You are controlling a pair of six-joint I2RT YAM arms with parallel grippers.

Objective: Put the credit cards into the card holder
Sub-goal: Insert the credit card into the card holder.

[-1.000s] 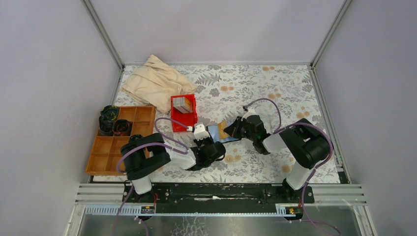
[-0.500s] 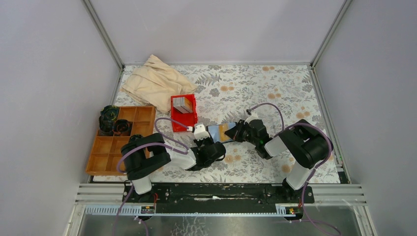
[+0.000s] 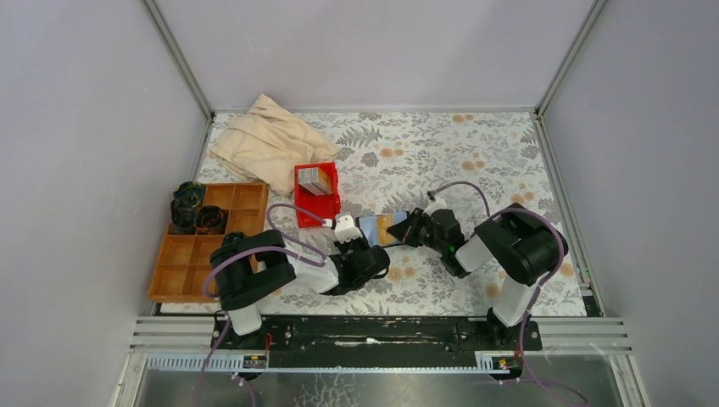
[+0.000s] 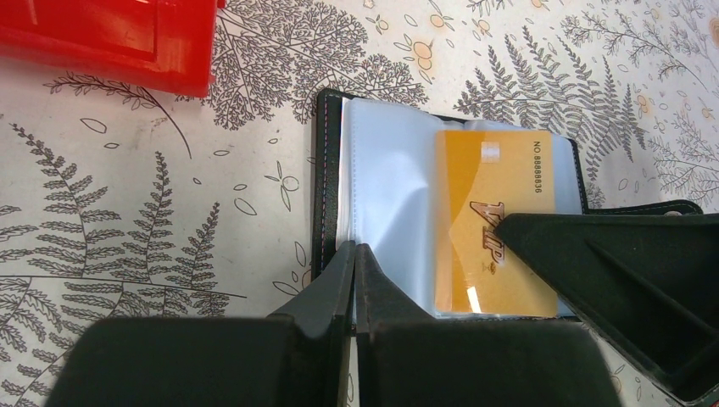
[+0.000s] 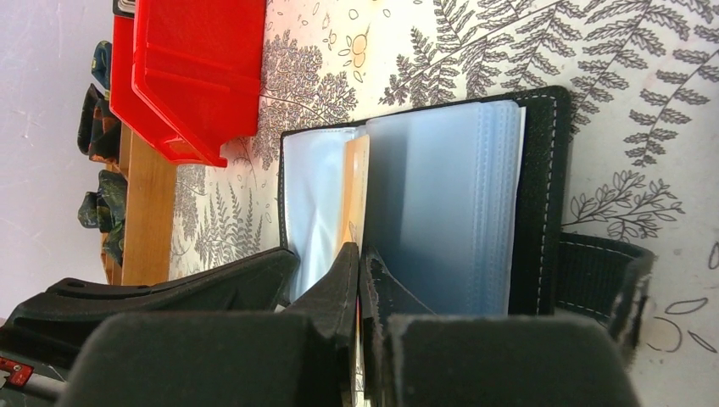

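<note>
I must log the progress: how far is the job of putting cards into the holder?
Done: the card holder lies open. In hand: the left pincer pinches a clear sleeve while the right pincer holds the gold card at it. Left: the stacked cards in the red bin.

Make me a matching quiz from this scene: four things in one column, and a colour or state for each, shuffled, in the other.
Things:
1. card holder
2. card
3. bin
4. cloth

Descriptions:
a. crumpled, far left of the table
b. gold, marked VIP
c. black, lying open
d. red

Pairs: 1-c, 2-b, 3-d, 4-a
</note>
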